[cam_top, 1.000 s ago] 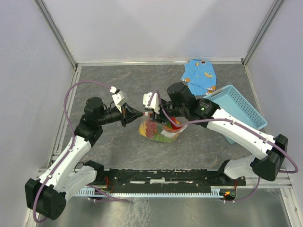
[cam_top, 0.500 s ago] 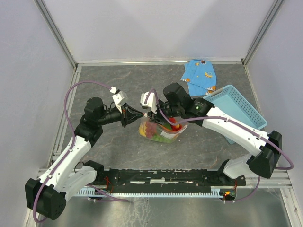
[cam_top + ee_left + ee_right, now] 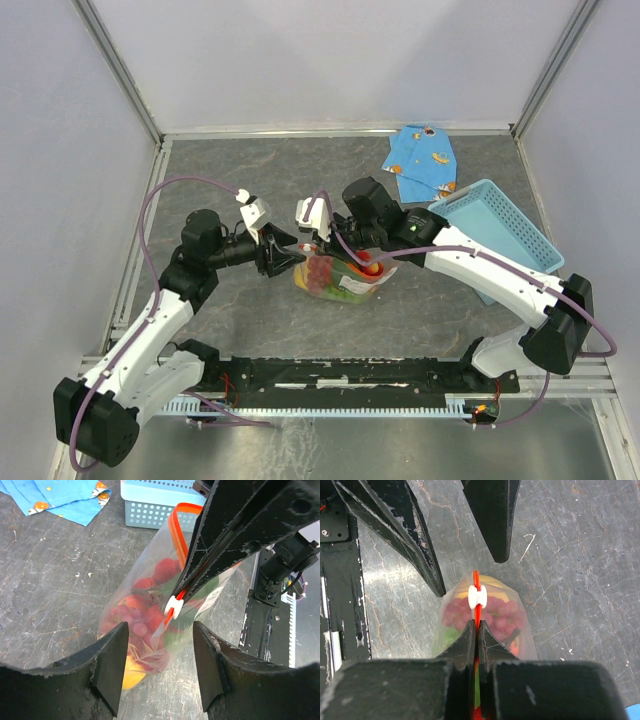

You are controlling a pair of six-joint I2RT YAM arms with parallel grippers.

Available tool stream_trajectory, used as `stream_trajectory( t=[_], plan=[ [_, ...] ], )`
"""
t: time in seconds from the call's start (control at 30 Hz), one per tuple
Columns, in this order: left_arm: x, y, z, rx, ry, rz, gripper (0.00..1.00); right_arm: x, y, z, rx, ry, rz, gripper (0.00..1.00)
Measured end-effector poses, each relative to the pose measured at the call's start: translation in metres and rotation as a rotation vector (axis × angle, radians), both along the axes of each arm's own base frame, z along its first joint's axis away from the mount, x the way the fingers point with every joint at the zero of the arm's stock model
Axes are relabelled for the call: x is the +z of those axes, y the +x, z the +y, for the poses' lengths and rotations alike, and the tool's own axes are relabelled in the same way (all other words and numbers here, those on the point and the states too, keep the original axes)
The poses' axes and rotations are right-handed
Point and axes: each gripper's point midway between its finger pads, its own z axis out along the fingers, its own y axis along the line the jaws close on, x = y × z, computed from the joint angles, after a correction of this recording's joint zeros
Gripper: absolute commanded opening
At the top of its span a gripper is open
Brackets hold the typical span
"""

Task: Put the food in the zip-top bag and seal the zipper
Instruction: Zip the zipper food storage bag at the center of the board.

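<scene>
While my right gripper [image 3: 478, 626] pinches the zipper [image 3: 476, 612] beside its white end piece [image 3: 476, 596], I note my left gripper [image 3: 160, 632] with jaws apart, just left of the zip-top bag [image 3: 340, 282], which sits mid-table with the food [image 3: 145, 617] inside.

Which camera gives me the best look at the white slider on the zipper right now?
Right wrist: the white slider sits centred and unobstructed on the zipper, just past the shut right gripper. Left wrist shows it angled, beside that gripper's fingers. Top external: too small to tell.
</scene>
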Motion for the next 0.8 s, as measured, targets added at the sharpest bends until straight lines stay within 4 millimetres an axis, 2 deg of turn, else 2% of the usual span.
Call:
stream_trajectory(
  t=[0.17, 0.23, 0.3, 0.4, 0.43, 0.5, 0.53, 0.6, 0.67, 0.8],
  plan=[
    [-0.017, 0.003, -0.006, -0.032, 0.018, 0.069, 0.58, 0.003, -0.003, 0.002, 0.024, 0.015, -0.005, 0.01],
    [-0.025, 0.005, -0.009, -0.052, 0.026, 0.106, 0.55, 0.005, -0.004, 0.003, 0.035, 0.022, -0.008, 0.01],
    [-0.031, 0.004, -0.011, -0.071, 0.029, 0.131, 0.46, 0.006, -0.004, 0.003, 0.039, 0.023, -0.008, 0.01],
    [-0.032, 0.002, -0.013, -0.092, 0.025, 0.144, 0.25, 0.006, -0.006, 0.004, 0.047, 0.026, -0.009, 0.02],
    [-0.030, 0.000, -0.013, -0.102, 0.019, 0.135, 0.19, 0.007, -0.006, 0.004, 0.050, 0.028, -0.009, 0.06],
    [-0.026, -0.001, -0.014, -0.115, 0.009, 0.121, 0.06, 0.007, -0.007, 0.004, 0.056, 0.031, -0.010, 0.20],
    [-0.024, -0.002, -0.015, -0.122, 0.005, 0.113, 0.03, 0.008, -0.007, 0.005, 0.059, 0.032, -0.011, 0.25],
    [-0.020, -0.003, -0.015, -0.127, -0.002, 0.097, 0.03, 0.009, -0.007, 0.006, 0.066, 0.041, -0.016, 0.36],
    [-0.017, -0.004, -0.015, -0.129, -0.006, 0.087, 0.03, 0.012, -0.007, 0.008, 0.075, 0.057, -0.024, 0.42],
    [-0.013, -0.005, -0.014, -0.129, -0.010, 0.072, 0.03, 0.020, -0.006, 0.014, 0.090, 0.092, -0.043, 0.45]
  ],
)
